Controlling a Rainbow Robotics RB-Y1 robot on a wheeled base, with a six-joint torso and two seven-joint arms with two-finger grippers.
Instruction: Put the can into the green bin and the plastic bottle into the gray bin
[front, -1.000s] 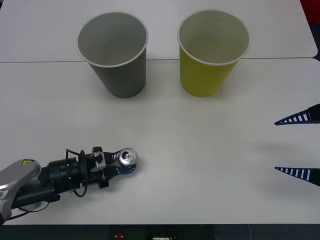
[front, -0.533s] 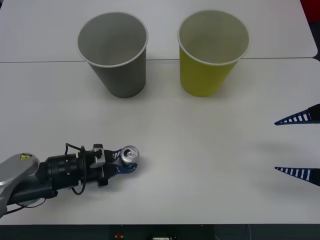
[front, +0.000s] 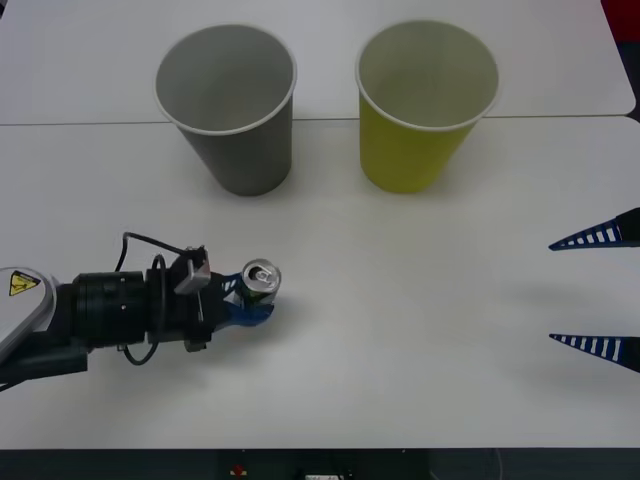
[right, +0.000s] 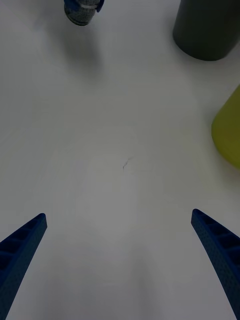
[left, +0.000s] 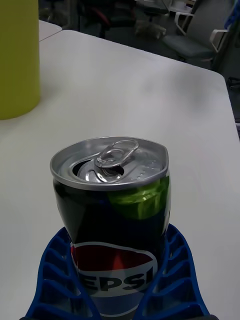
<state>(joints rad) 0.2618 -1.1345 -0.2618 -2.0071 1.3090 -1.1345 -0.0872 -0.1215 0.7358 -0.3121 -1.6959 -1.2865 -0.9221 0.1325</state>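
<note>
You are gripping can with left gripper, fingers clamped on lower body, near table's left front. Thin wall denting at rim: light, slippery; avoid squeezing harder. Right gripper idling, fingers apart.

— What sort of place is this?
— An office-like room: plain white rectangular tables pushed together, and grey swivel chairs standing on the floor behind them.
</note>
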